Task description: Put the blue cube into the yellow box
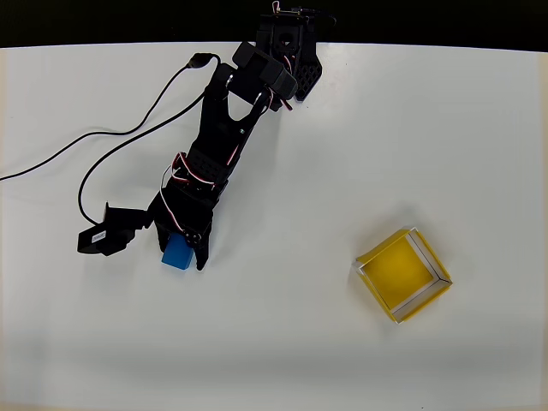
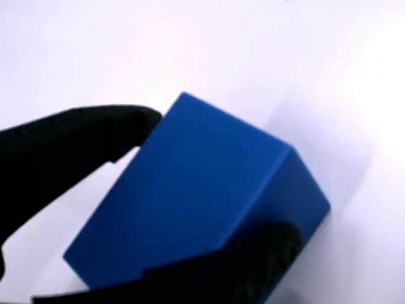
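Gripper closing on the cube, arm hiding its top; box sits well apart on the table

white table, matte and evenly lit, spanning almost the whole overhead view; a soft shadow lies along its lower edge. black band of dark background beyond the table's far edge, across the top of the picture. thin black cable lying on the table at upper left, running in from the left edge and looping in loose curves.
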Tool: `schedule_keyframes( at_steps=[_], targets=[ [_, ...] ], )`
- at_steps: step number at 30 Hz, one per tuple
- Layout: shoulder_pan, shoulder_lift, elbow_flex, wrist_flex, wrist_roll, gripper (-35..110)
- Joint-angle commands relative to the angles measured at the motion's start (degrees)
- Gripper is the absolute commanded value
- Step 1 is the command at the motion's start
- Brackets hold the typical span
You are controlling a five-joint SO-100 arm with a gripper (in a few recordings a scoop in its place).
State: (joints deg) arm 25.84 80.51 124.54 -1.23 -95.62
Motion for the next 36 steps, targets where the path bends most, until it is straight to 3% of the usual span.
schedule_keyframes(
  at_steps=[1,8,18,27,36],
  targets=[
    [0.7,3.25,0.26,-0.88,-1.49,29],
    [0.0,4.13,2.29,-0.88,-3.16,19],
    [-4.75,13.62,3.25,-4.83,-6.06,15],
    [-20.13,28.65,4.31,-12.92,-8.26,14],
    [-38.41,32.61,5.1,-21.01,-6.24,14]
  ],
)
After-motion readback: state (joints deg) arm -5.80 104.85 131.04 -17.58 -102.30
